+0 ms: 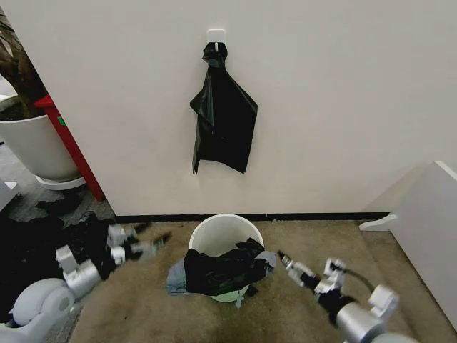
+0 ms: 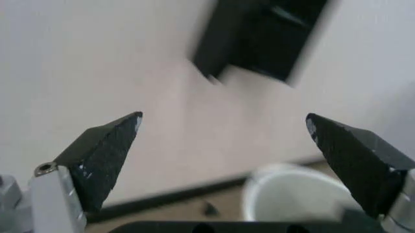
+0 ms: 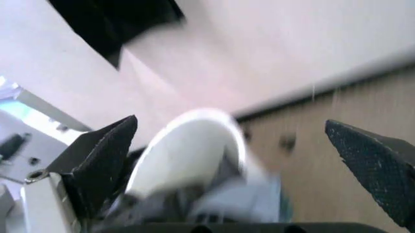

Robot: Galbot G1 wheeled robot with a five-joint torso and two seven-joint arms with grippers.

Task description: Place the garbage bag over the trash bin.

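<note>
The trash bin (image 1: 214,232), a small round white bucket, stands on the brown floor close to the wall. The garbage bag (image 1: 225,270), glossy black and wrinkled, lies bunched over the bin's near rim and front, with pale blue-grey plastic (image 1: 176,277) showing under it. My left gripper (image 1: 153,236) hovers open to the left of the bin, apart from it. My right gripper (image 1: 283,257) is open just right of the bag, with nothing between its fingers. In the left wrist view the left gripper (image 2: 224,121) frames the wall above the bin (image 2: 292,199). The right gripper (image 3: 230,126) frames the bin (image 3: 188,155).
A narrower black sack with a knotted top (image 1: 223,118) hangs from a wall hook above the bin. A large white planter (image 1: 36,146) and a red panel (image 1: 71,146) stand at the left, with black bundles (image 1: 43,246) on the floor. White furniture (image 1: 428,229) is at the right.
</note>
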